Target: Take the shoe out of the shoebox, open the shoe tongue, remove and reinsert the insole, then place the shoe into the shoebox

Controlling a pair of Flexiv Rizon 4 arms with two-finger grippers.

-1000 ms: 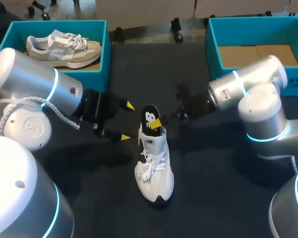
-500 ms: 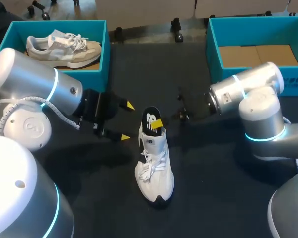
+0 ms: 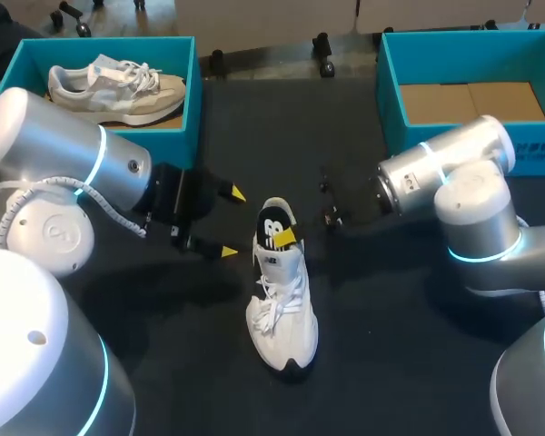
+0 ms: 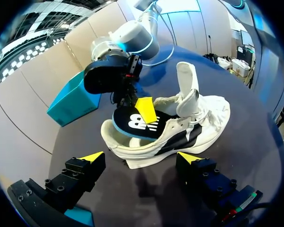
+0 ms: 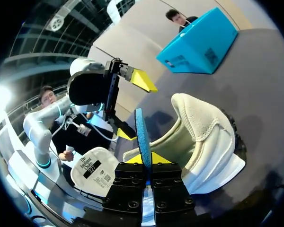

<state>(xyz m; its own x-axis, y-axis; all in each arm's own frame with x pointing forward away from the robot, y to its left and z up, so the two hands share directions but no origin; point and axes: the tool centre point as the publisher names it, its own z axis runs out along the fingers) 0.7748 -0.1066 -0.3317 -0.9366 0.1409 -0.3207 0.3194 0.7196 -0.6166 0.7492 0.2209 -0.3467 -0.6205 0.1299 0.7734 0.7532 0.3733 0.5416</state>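
The insole [image 3: 272,225] is pinched in the right tool [image 3: 284,238], tilted over the heel opening of the shoe [image 3: 283,309]; the left tool [image 3: 232,222] is spread wide nearby.

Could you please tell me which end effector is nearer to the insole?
Right. The right end effector is shut on the insole at the heel of the shoe; the left end effector is open beside the shoe, not touching.

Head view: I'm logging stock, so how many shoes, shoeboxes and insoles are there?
Shoes: 2, white sneaker on the table, beige sneaker in the left shoebox.
Shoeboxes: 2, left shoebox and right shoebox, both teal.
Insoles: 1, black insole at the white sneaker's heel.
Total: 5.
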